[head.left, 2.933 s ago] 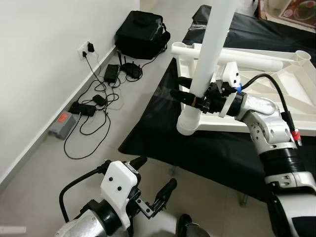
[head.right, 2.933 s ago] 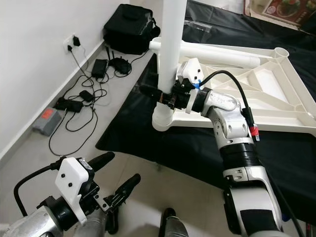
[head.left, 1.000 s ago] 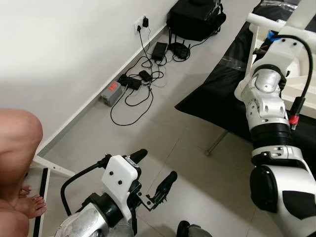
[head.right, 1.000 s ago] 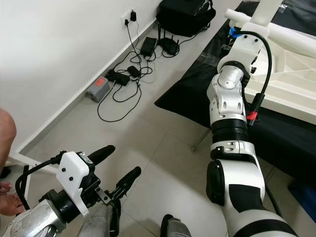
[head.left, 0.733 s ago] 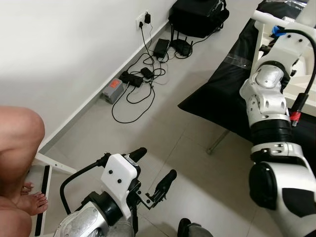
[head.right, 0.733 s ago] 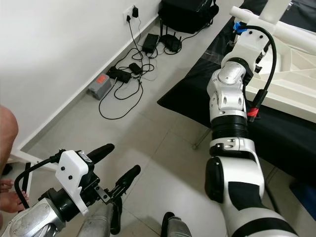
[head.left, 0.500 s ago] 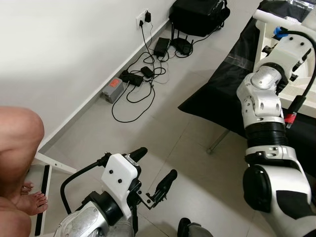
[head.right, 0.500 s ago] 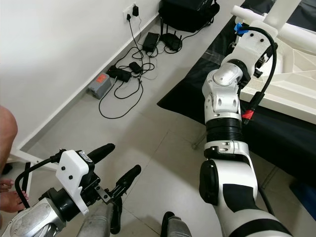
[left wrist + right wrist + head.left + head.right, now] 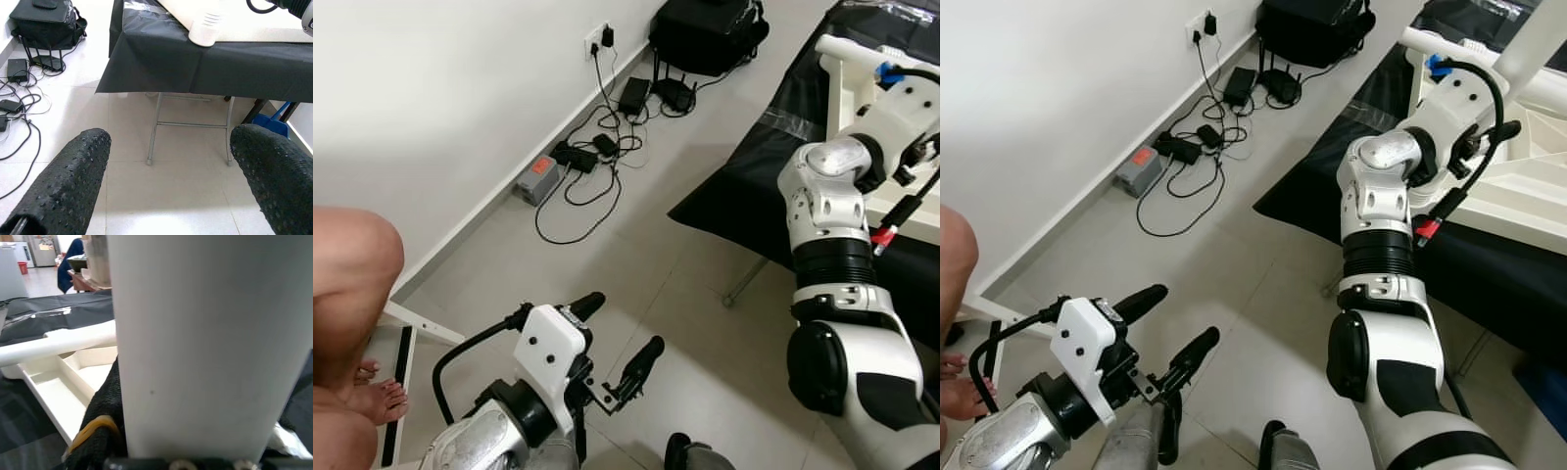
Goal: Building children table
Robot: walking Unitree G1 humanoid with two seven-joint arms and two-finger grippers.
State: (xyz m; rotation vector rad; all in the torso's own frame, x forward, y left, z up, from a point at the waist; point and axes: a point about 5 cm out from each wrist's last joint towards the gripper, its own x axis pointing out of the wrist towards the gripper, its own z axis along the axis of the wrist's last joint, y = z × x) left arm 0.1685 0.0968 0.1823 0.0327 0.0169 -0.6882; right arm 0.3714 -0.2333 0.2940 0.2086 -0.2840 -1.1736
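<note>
The white children's table point(image 9: 1528, 201) lies upside down on a black-draped work table point(image 9: 1489, 264) at the right. A white tubular leg point(image 9: 1536, 37) stands up from its near corner. My right arm reaches over to it, and my right gripper point(image 9: 195, 382) is shut on the leg, with one black finger point(image 9: 103, 404) pressed against the tube. My left gripper point(image 9: 622, 325) hangs low over the tiled floor, away from the table. Its two black fingers point(image 9: 68, 191) are open with nothing between them.
Along the wall lie a black bag point(image 9: 710, 34), a tangle of cables and chargers point(image 9: 592, 162) and a grey power unit point(image 9: 536, 176). A person's bare leg point(image 9: 347, 294) and a white frame point(image 9: 416, 333) are at the left. The work table's folding legs point(image 9: 190, 125) stand on the tiles.
The camera has swung left since the earliest frames, bringing the person's leg into view. Over the last second my right forearm has twisted, still gripping the leg. The left gripper is unchanged.
</note>
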